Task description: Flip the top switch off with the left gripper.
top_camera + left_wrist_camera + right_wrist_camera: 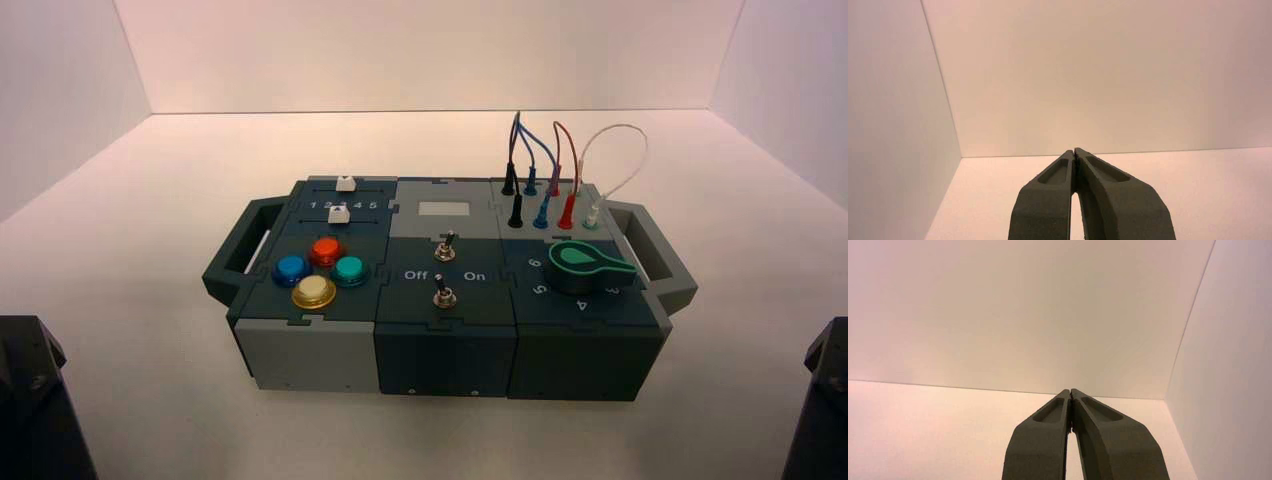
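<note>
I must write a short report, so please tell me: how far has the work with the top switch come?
It looks not yet begun. The left gripper is away from the box, jaws shut on nothing. Nothing is in hand; the right gripper also waits off the box. Left to do: reach the top switch and flip it, if it is not already off.

jaws: dark grey, tapered, recessed faces | arm parts: black, angular, round screw

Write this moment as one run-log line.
left claw: shut, idle | right claw: shut, idle | top toggle switch: untouched, behind lower toggle switch
</note>
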You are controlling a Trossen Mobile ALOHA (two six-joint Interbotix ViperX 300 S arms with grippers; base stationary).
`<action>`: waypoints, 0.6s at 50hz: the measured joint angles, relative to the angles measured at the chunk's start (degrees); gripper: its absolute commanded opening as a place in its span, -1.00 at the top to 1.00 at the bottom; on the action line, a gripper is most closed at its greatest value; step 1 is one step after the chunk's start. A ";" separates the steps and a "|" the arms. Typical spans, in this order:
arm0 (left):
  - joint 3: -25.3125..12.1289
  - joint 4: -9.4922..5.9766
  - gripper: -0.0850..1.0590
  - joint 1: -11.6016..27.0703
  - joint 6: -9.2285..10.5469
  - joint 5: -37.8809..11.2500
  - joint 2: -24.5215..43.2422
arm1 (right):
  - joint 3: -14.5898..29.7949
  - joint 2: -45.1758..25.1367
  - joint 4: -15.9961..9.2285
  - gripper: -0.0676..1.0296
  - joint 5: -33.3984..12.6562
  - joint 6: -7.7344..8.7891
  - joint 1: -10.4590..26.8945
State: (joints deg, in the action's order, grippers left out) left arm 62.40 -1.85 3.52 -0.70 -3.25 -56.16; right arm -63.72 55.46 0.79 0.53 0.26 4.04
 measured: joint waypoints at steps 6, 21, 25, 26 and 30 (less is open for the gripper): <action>0.00 0.00 0.91 0.09 -0.09 0.00 0.09 | 0.09 -0.09 0.00 0.92 0.09 0.00 0.00; 0.00 0.00 0.91 0.00 0.00 0.00 0.09 | 0.00 0.00 0.00 0.92 0.09 0.00 0.00; 0.00 0.00 0.91 0.09 0.00 0.00 0.18 | 0.00 -0.09 0.00 0.92 0.00 0.00 0.00; 0.00 0.00 0.91 0.09 -0.09 0.00 0.26 | 0.09 0.00 0.00 0.92 0.00 0.00 0.00; 0.00 0.00 0.91 0.09 0.00 -0.35 0.62 | 0.00 -0.18 0.00 0.92 -0.26 -0.09 0.00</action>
State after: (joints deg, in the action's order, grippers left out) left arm 62.40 -1.85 3.60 -0.70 -3.60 -55.55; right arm -63.72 55.28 0.79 0.26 0.18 4.04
